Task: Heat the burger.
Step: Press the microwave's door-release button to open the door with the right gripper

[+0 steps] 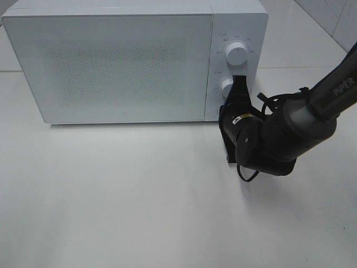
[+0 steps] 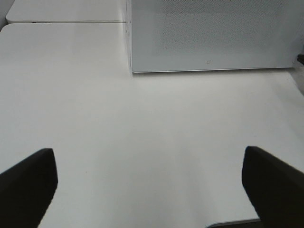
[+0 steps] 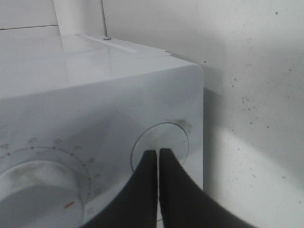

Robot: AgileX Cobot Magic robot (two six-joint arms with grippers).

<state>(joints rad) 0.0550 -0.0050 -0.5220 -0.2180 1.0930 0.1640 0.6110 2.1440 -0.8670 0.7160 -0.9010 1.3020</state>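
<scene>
The burger is out of view. A white microwave (image 1: 111, 67) stands at the back of the table with its door closed. My right gripper (image 1: 240, 80) is shut and empty, pointing at the control panel beside the lower knob (image 1: 226, 86). In the right wrist view its closed tips (image 3: 158, 153) rest at a flat round button (image 3: 168, 135) near the panel's corner, next to a dial knob (image 3: 33, 185); I cannot tell whether they touch it. My left gripper (image 2: 148, 156) is open over bare table, well in front of the microwave (image 2: 213, 33).
The upper knob (image 1: 237, 54) sits above the right gripper. The right arm (image 1: 290, 128) reaches in from the right edge. White tabletop (image 1: 139, 195) spreads in front of the microwave. A second table edge (image 2: 66, 21) shows behind on the left.
</scene>
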